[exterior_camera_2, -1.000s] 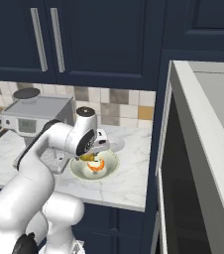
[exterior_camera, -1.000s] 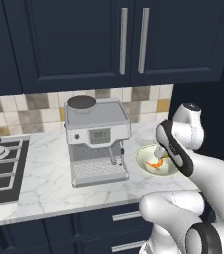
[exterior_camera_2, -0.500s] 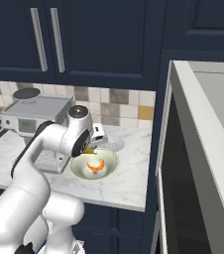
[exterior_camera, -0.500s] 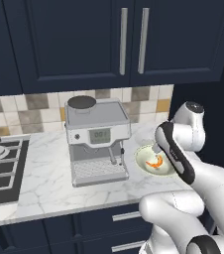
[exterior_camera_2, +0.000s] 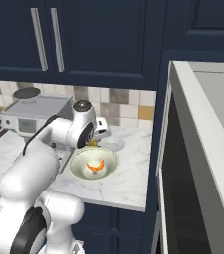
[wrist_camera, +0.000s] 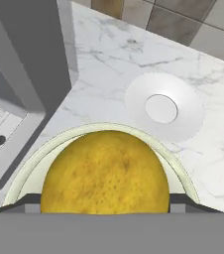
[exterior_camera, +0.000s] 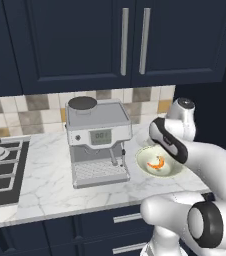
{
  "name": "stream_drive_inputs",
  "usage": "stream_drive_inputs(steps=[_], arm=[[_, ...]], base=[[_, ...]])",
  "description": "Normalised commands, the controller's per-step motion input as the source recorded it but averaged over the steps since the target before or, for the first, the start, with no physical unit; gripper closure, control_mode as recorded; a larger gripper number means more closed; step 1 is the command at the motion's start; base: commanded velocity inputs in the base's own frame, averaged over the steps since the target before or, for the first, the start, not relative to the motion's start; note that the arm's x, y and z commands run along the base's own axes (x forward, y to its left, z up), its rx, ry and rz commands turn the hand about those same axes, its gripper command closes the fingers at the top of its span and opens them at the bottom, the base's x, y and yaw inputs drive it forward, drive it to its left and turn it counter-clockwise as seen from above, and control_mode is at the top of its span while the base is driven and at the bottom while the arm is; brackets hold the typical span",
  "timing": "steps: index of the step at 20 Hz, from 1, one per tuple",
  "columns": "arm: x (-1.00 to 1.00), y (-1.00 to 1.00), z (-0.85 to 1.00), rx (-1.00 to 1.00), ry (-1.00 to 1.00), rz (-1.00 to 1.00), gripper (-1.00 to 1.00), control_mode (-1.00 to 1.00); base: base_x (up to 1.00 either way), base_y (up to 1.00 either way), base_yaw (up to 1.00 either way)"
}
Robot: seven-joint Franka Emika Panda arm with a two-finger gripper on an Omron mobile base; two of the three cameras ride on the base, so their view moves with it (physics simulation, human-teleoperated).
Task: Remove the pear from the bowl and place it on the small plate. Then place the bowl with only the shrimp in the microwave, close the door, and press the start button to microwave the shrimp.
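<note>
Holding the pear (wrist_camera: 104,171) between its wide-spread jaws, your gripper (wrist_camera: 104,198) hung above the far edge of the bowl (wrist_camera: 176,166); in the hand view the yellow fruit sat right between the two dark finger tips (wrist_camera: 181,199) and hid most of the bowl beneath it. You had the small plate (wrist_camera: 183,116) lying flat on the marble counter (wrist_camera: 109,59) just beyond the bowl, close to it but apart, toward the tiled wall.

From the right base view, the pear (exterior_camera_2: 92,143) showed as a small yellow spot under the hand, over the bowl's (exterior_camera_2: 79,166) back rim, with the small plate (exterior_camera_2: 115,144) just behind. The shrimp (exterior_camera_2: 95,166) lay curled in the middle of the bowl. The microwave (exterior_camera_2: 203,163) stood at the right with its door (exterior_camera_2: 171,149) swung open toward you.

From the left base view, the shrimp (exterior_camera: 157,163) rested in the bowl (exterior_camera: 147,167) beside the espresso machine (exterior_camera: 99,142), and your arm's forearm crossed over the bowl's far side. A gas hob (exterior_camera: 2,170) sat at the counter's left end.
</note>
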Motion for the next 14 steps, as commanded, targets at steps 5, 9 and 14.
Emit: stream_drive_inputs(steps=[5, 9, 14], arm=[[0.7, -0.06, -0.27, 0.03, 0.09, 0.02, 1.0, -1.0], [0.38, -0.28, -0.04, 0.1, 0.0, 0.04, 1.0, -1.0], [0.35, -0.07, -0.06, 0.08, 0.01, 0.03, 1.0, -1.0]], base=[[0.0, 0.0, 0.0], [0.0, 0.0, 0.0], [0.0, 0.0, 0.0]])
